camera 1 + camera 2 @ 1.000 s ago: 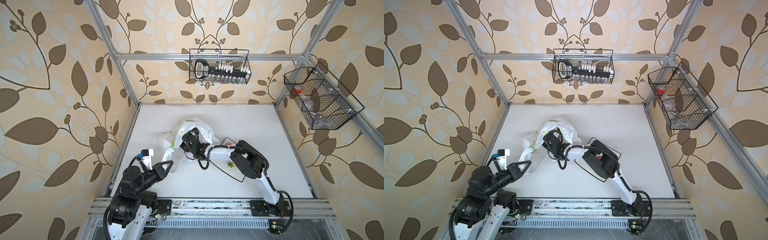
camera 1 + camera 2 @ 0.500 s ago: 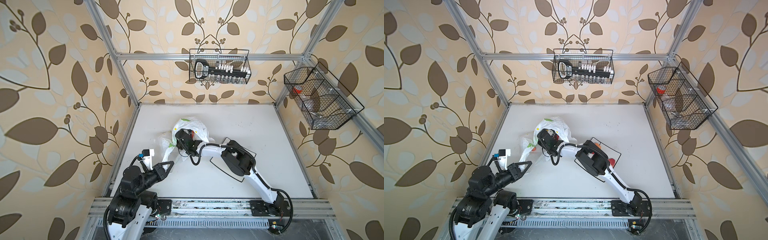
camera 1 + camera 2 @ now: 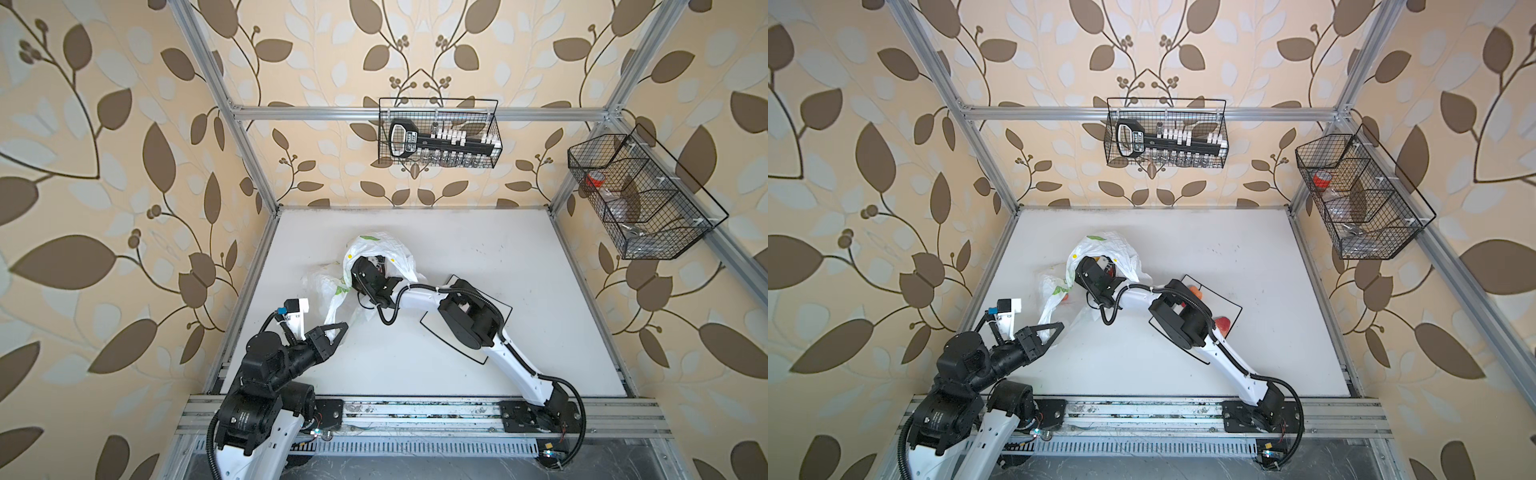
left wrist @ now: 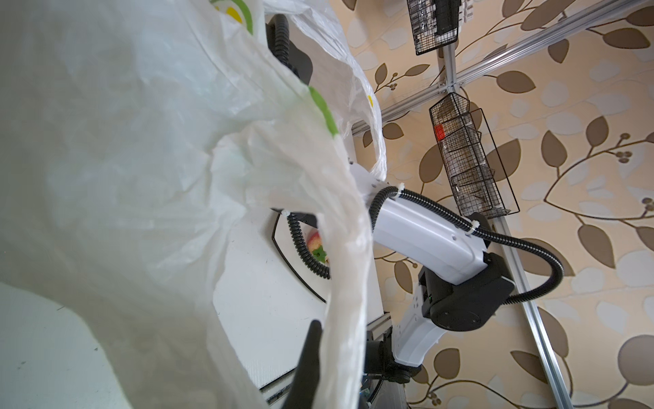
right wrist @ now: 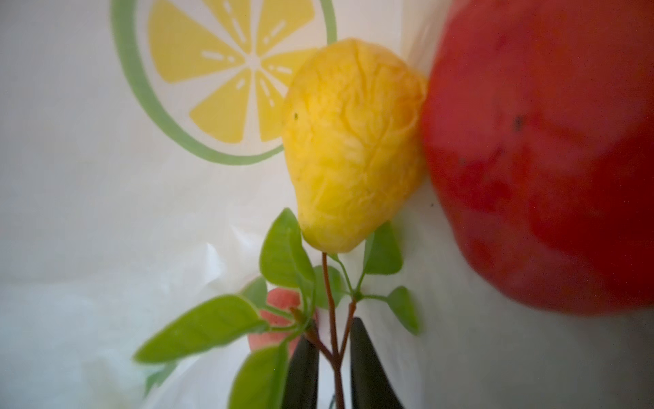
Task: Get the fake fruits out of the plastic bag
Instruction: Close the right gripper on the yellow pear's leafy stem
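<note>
- Two black fingers (image 5: 304, 368) of my right gripper (image 5: 334, 327) stand narrow, still closing on the brown stem of the leafy sprig (image 5: 212, 327), which runs between them.
- That stem leads to the narrow end of the yellow lemon (image 5: 354, 141). The lemon is wrinkled and touches a big, blurred red fruit (image 5: 548, 159).
- A pink fruit (image 5: 279, 304) shows behind the sprig's leaves.
- All of these lie inside the plastic bag (image 3: 376, 245), against its white film and a lemon-slice print (image 5: 230, 81).
- In both top views the bag sits left of centre on the desk (image 3: 478, 257). Its mouth gapes, and my right wrist is pushed so far in that the fingers are hidden.
- My left gripper (image 3: 337, 329) is at the lower left of the frame, fingers closed on a stretched handle of the bag. The left wrist view shows one finger (image 4: 309, 354) against that strip.
- My right arm's elbow hangs over a square plate (image 3: 1223, 303) with a black rim, right of the bag.
- In a top view a red piece (image 3: 1224, 322) and an orange piece (image 3: 1196, 291) lie on that plate.
- One wire basket (image 3: 440, 133) hangs on the back wall at upper centre.
</note>
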Tool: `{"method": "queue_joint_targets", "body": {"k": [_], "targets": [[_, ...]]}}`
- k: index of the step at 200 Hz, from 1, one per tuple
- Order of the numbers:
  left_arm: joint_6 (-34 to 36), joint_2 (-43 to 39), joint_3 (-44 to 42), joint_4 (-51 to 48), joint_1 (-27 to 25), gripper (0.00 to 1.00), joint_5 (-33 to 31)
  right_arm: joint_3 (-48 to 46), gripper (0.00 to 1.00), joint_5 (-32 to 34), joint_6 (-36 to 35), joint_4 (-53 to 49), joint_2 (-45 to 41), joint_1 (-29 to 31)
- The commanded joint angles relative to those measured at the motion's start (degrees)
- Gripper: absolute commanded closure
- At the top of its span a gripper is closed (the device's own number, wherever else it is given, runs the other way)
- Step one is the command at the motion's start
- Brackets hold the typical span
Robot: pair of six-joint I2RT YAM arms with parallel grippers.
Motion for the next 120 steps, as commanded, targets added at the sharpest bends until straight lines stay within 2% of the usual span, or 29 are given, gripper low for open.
{"method": "queue_joint_targets", "body": {"k": [1,30,88,120], "targets": [[-0.14,-0.65,-0.53,1.92,-0.48,1.00,-0.21,-2.34,0.90,-0.18,-0.70,0.89,-3.25,-0.05],[-0.88,-0.94,-1.38,2.80,-0.47,1.00,-1.80,-5.75,0.96,-2.84,-3.22,3.36,-6.89,0.31],[-1.05,-0.76,-2.63,4.88,-0.47,1.00,-3.33,-18.69,0.96,-8.45,-9.46,8.67,-18.14,1.12],[-1.05,-1.26,-2.78,5.19,-0.47,1.00,-4.25,-25.30,0.96,-10.99,-13.29,8.31,-23.73,1.19]]}}
